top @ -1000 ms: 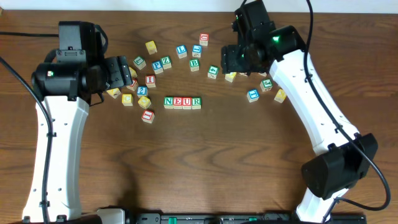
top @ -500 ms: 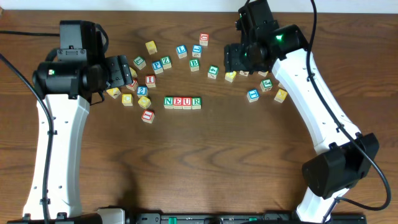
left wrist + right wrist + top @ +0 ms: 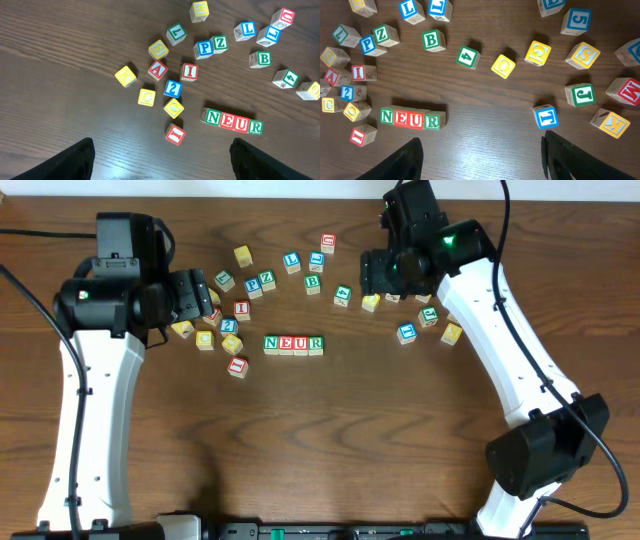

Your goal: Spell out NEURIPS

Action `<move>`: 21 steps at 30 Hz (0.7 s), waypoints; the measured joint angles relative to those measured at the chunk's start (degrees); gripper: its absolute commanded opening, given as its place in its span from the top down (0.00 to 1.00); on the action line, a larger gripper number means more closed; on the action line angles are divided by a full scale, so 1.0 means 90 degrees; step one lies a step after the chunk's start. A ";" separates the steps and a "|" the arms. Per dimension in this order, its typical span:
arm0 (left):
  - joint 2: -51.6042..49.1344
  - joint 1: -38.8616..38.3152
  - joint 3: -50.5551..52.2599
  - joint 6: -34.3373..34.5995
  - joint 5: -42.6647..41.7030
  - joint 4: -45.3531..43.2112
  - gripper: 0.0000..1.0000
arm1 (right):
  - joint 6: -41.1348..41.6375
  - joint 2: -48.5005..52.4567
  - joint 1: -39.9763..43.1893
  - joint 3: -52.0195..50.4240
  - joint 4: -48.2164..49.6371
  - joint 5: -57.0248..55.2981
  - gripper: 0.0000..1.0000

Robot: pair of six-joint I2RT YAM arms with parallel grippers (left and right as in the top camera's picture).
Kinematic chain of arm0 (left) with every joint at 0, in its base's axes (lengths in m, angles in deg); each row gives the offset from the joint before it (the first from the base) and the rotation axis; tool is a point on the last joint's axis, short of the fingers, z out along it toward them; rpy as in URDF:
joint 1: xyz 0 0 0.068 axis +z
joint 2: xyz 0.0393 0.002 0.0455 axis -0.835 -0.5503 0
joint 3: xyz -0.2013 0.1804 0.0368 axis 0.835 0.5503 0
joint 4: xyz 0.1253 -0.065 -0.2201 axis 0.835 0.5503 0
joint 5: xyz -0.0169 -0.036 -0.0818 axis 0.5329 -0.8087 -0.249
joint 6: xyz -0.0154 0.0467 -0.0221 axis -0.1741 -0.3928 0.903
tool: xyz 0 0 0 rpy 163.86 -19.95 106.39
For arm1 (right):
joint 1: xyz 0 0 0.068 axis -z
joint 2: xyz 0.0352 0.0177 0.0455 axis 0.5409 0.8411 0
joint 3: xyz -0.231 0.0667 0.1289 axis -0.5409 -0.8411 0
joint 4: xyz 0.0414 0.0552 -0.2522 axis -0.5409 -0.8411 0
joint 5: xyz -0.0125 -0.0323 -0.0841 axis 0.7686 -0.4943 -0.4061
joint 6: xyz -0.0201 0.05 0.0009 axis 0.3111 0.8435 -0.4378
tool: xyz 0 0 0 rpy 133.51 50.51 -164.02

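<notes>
The dark wooden table (image 3: 330, 440) carries everything, with a white arm down each side. The left gripper (image 3: 160, 162) hangs above the left-hand scatter of cubes, its fingers spread wide with nothing between them. The right gripper (image 3: 480, 160) hangs over the right-hand scatter, likewise wide and empty.

Near the table's middle four cubes stand touching in a straight line — the NEUR row (image 3: 294, 344), green N, red E, red U, green R. I, P and S are not yet placed. One red I cube (image 3: 189, 72) sits close beside a red A cube (image 3: 157, 70) and a blue-lettered cube (image 3: 173, 88). A second red I cube (image 3: 175, 134) lies askew, left of the row's N end and more in the open. The blue P cube (image 3: 204, 48) touches a green Z cube (image 3: 219, 43), and a yellow S cube (image 3: 158, 49) lies a little left of them.

These small wooden blocks should be light, rigid and hard to damage, though their smooth painted faces may slip. The best hold is probably on two opposite flat sides, with the jaws squared to them — a corner pinch would likely twist the cube. The open-lying I looks easiest to reach, given a turn of the wrist. The light row would shift at a nudge, so the I wants a gentle set-down beside R.
</notes>
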 measured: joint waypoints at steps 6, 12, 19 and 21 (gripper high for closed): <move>-0.0005 0.0000 0.0000 0.0000 0.0000 0.0000 0.15 | 0.0000 0.0000 0.0000 0.0000 0.0005 0.0000 0.27; -0.0005 0.0000 0.0000 0.0000 0.0000 -0.0010 0.15 | 0.0000 0.0000 0.0000 0.0000 0.0032 0.0000 0.27; -0.0005 0.0000 0.0002 0.0053 0.0000 -0.0165 0.15 | 0.0000 0.0000 0.0000 0.0000 0.0032 0.0000 0.26; -0.0005 0.0000 0.0002 0.0095 0.0000 -0.0296 0.15 | 0.0000 0.0000 0.0000 0.0000 0.0032 0.0000 0.26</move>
